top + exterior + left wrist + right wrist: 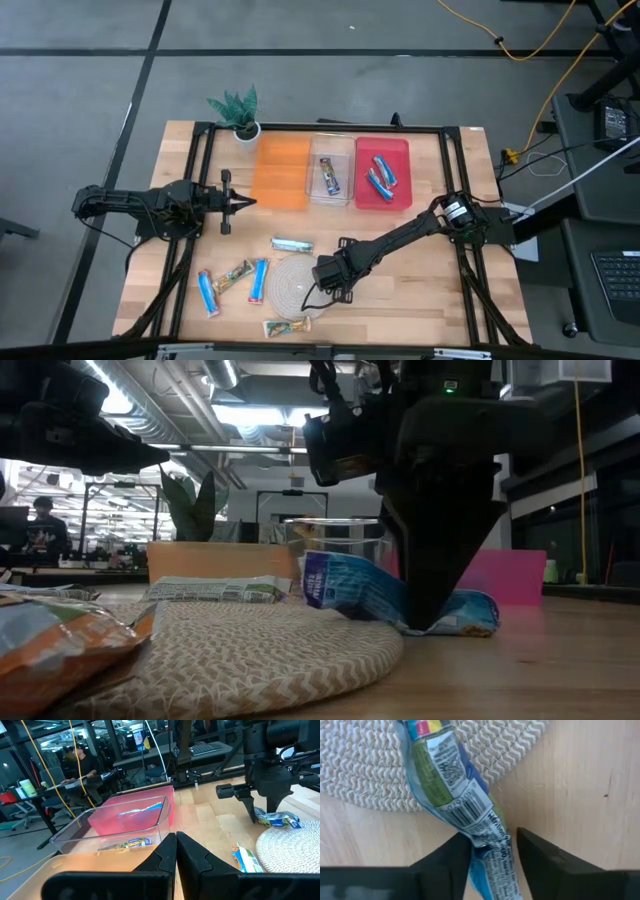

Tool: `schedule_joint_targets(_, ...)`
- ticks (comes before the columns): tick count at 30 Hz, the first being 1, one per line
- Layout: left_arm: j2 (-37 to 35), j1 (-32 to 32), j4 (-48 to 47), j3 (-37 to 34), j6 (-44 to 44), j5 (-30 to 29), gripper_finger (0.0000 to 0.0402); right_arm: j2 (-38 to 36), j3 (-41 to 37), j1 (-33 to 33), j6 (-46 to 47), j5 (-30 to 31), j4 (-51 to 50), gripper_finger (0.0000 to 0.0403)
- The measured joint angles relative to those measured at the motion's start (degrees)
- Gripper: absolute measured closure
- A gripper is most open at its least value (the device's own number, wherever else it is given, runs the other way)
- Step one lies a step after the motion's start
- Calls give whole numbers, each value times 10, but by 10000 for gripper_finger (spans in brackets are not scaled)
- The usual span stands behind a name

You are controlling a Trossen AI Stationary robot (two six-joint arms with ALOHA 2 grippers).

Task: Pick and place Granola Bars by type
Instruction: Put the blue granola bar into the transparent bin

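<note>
My right gripper points down at the right edge of the round woven mat. Its fingers, partly open, straddle the table end of a blue bar with a barcode. The bar's other end rests on the mat. More Granola Bars lie loose on the table: a silvery-blue one, two blue ones, a green-and-tan one, and one at the near edge. My left gripper waits shut at the table's left, level, touching nothing. My right gripper comes at the bar from above, its fingers across the bar's end that lies on the table. One finger lies against the wrapper's long edge; a narrow gap shows between the wrapper and the other finger. The bar stays on mat and table.
Three bins stand in a row at the far side: an orange bin, a clear bin with one bar in it, and a red bin with blue bars. A small potted plant stands at the far left corner.
</note>
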Motion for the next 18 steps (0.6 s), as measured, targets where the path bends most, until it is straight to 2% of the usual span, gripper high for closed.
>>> schedule_joint_targets(10,0,0,0,0,0,0,398,0,35,0,-1,0,-35,322)
schedule_joint_targets(18,0,0,0,0,0,0,398,-1,116,1,-10,9,-101,348)
